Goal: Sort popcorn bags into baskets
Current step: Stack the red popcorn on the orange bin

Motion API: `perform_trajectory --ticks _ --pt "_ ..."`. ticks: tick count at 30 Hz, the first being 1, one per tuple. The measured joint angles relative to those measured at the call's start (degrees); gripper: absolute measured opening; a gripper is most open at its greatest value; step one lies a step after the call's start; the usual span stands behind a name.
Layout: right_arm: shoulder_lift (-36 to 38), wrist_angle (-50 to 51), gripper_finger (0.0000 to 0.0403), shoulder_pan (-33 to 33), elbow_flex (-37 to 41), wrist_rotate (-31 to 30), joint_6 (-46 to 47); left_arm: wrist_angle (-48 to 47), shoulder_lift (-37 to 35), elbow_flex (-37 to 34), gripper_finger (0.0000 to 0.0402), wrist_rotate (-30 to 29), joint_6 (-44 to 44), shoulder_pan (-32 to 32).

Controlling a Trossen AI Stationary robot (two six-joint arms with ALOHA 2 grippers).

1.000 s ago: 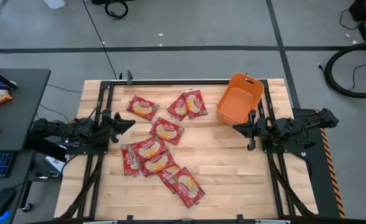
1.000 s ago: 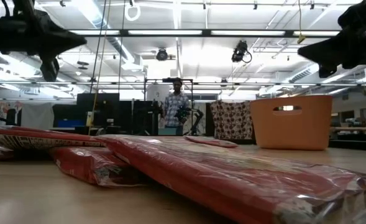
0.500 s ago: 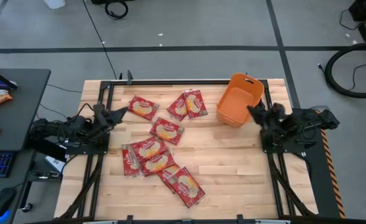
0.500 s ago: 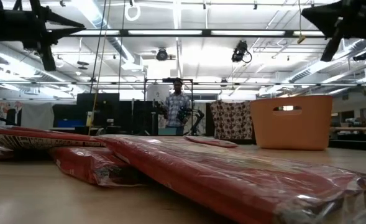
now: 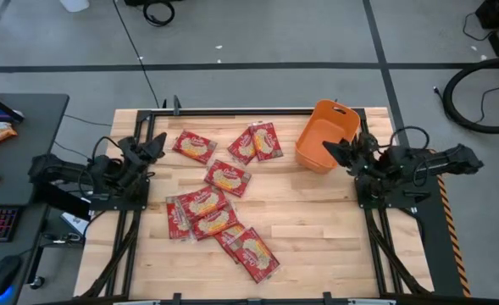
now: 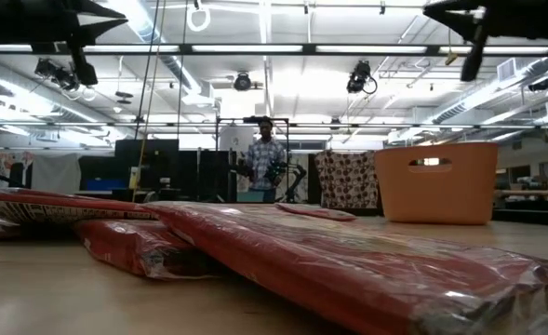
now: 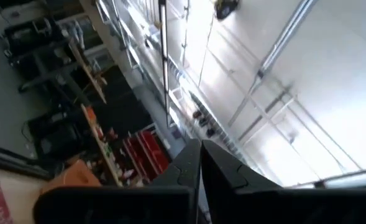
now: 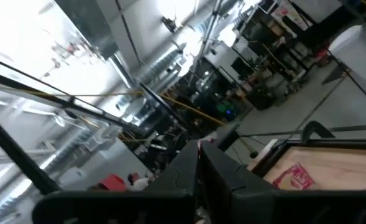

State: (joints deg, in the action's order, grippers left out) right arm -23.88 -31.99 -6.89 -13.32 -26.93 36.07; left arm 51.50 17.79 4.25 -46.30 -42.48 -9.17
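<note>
We find the pale wooden slatted table (image 5: 317, 229) carrying the small orange plastic rectangular bin (image 5: 326, 135) at its far right corner. To the left of the bin, along the far edge, lie three flat red popcorn packets (image 5: 195, 146), two of them overlapping. Nearer the centre lies a single packet (image 5: 227, 178). Before it, toward the near edge, a cluster of overlapping packets (image 5: 207, 213) runs diagonally to the right. We place the left gripper (image 5: 154, 149) above the table's left edge, just left of the far packets. The right gripper (image 5: 332, 151) stands just beside the bin's near right side. Beyond the table, in the low view, a person (image 6: 264, 163) stands in the room behind.
</note>
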Motion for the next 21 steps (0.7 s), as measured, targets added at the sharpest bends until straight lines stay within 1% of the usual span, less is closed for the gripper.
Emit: perform_trajectory --ticks 2,4,7,9,13,15,18,21 --pt "-5.1 -0.1 0.0023 1.3 -3.7 0.2 0.3 2.3 2.4 0.0 0.0020 -1.6 -0.5 0.0" --pt "-10.4 -0.1 0.0023 2.8 -7.6 0.2 1.0 2.4 3.6 0.0 0.0020 -2.1 -1.7 0.4" --pt "-18.1 2.8 0.0023 5.7 -13.6 1.8 3.8 0.6 4.7 0.0 0.0022 0.1 -4.1 1.4" --pt "-23.2 6.4 0.0023 8.2 -17.8 5.3 5.6 -1.2 5.5 0.0 0.0026 3.3 -5.9 2.1" --pt "-33.0 13.0 0.0023 13.1 -25.7 14.6 5.5 -7.1 6.5 0.0 0.0036 12.7 -6.4 3.7" --pt "-37.2 13.6 0.0023 15.5 -29.0 17.9 5.8 -10.0 6.7 0.0 0.0042 16.0 -8.0 4.5" --pt "-42.3 13.4 0.0023 19.1 -33.2 21.9 6.2 -12.3 6.7 0.2 0.0051 19.2 -9.2 5.3" --pt "-46.5 13.5 0.0023 22.8 -36.6 26.9 2.0 -15.3 6.6 1.9 0.0059 20.4 -6.9 5.5"
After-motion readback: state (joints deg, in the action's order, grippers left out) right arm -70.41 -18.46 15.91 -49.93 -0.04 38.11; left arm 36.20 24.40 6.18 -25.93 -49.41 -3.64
